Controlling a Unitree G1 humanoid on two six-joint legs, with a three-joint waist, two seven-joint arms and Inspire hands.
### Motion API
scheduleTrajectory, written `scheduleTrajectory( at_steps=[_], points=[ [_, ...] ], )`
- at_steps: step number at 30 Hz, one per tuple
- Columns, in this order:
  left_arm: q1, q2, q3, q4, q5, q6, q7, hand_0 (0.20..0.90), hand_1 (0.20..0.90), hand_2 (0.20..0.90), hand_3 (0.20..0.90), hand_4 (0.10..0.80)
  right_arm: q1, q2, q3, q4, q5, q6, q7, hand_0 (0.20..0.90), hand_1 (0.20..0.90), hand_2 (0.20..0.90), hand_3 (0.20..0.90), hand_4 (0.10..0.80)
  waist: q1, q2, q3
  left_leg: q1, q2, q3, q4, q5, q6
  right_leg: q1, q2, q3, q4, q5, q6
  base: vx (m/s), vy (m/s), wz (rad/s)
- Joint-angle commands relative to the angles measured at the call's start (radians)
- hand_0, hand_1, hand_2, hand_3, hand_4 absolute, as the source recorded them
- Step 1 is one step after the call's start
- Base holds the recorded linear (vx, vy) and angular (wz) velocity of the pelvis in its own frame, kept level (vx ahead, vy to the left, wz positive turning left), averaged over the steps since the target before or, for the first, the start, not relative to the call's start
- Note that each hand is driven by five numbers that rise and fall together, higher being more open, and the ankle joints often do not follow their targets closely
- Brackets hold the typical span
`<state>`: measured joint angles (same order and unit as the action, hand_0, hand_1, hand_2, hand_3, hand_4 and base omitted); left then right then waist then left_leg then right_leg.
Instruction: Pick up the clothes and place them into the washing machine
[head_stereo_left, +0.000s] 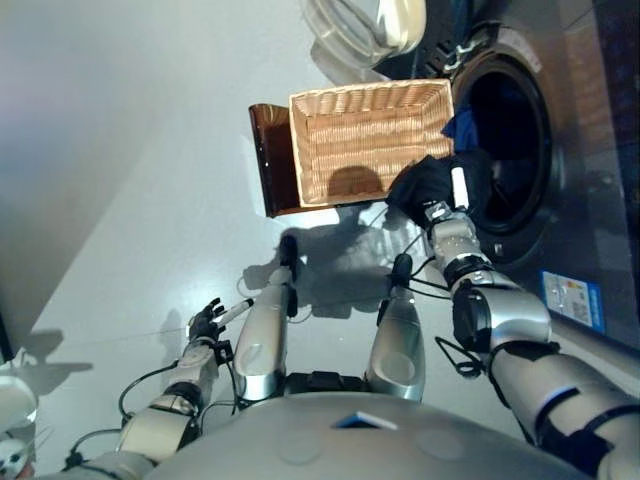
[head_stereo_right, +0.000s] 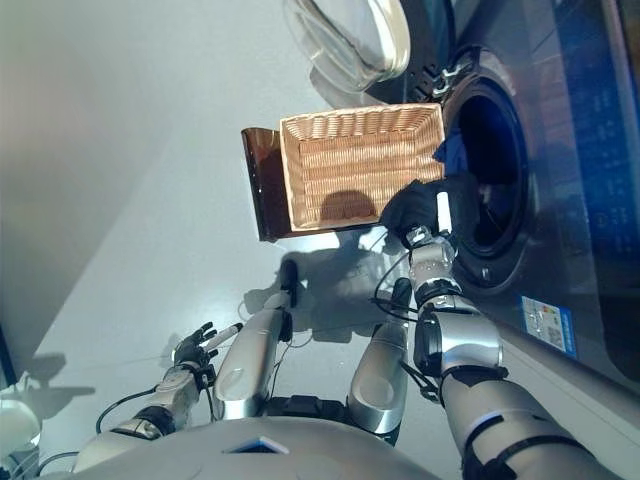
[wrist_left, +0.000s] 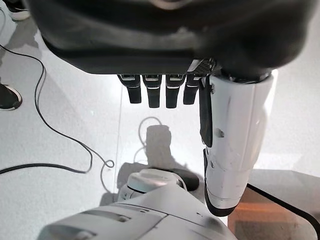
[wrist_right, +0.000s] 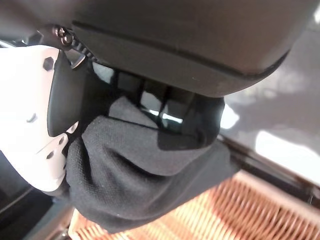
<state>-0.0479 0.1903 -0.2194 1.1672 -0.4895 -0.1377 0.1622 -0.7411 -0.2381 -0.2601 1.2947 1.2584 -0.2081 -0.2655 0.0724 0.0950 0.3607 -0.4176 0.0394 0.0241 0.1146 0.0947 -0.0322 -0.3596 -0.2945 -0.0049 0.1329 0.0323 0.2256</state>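
Note:
My right hand (head_stereo_left: 452, 192) is shut on a black garment (head_stereo_left: 420, 182), held between the wicker basket (head_stereo_left: 368, 135) and the round opening of the washing machine (head_stereo_left: 510, 140). Up close, the black cloth (wrist_right: 145, 175) bulges out from under my curled fingers (wrist_right: 165, 107) and the white-covered thumb (wrist_right: 30, 110). A blue piece of clothing (head_stereo_left: 462, 124) lies at the rim of the drum opening. My left hand (head_stereo_left: 205, 322) hangs low at my left side, fingers (wrist_left: 157, 92) relaxed and holding nothing.
The basket sits on a brown stand (head_stereo_left: 268, 160) in front of the machine. The machine's glass door (head_stereo_left: 365, 25) stands swung open beyond the basket. A black cable (wrist_left: 55, 135) trails on the grey floor (head_stereo_left: 130, 150).

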Motion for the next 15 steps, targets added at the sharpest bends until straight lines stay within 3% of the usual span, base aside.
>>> scheduleTrajectory(
  at_steps=[1,8,15],
  points=[
    [0.044,-0.021,-0.062,-0.024,-0.029,-0.002,0.015,0.900,0.900,0.900,0.900,0.800,-0.122,-0.103,-0.061,0.001,0.084,-0.098,0.011,0.200,0.200,0.200,0.200,0.300,0.034,0.030,-0.041,-0.021,0.022,0.007,-0.054,0.017,-0.035,-0.089,-0.019,0.017,0.003,0.075,-0.052,0.026,0.069,0.05],
    [0.063,-0.025,-0.105,-0.071,-0.031,-0.007,0.004,0.900,0.900,0.900,0.900,0.800,-0.227,-0.255,-0.112,0.019,0.136,-0.133,-0.007,0.200,0.200,0.200,0.200,0.300,0.056,0.093,-0.042,-0.026,0.000,0.013,-0.087,0.030,-0.040,-0.119,-0.042,0.023,0.003,0.078,-0.040,0.019,0.044,0.00],
    [0.062,-0.030,-0.125,-0.096,-0.036,-0.010,0.009,0.900,0.900,0.900,0.900,0.800,-0.284,-0.386,-0.103,0.019,0.136,-0.150,-0.031,0.200,0.200,0.200,0.200,0.300,0.051,0.110,-0.054,-0.028,-0.008,0.012,-0.123,0.050,-0.047,-0.138,-0.047,0.028,-0.002,0.081,-0.037,0.015,0.020,0.03]
  ],
)
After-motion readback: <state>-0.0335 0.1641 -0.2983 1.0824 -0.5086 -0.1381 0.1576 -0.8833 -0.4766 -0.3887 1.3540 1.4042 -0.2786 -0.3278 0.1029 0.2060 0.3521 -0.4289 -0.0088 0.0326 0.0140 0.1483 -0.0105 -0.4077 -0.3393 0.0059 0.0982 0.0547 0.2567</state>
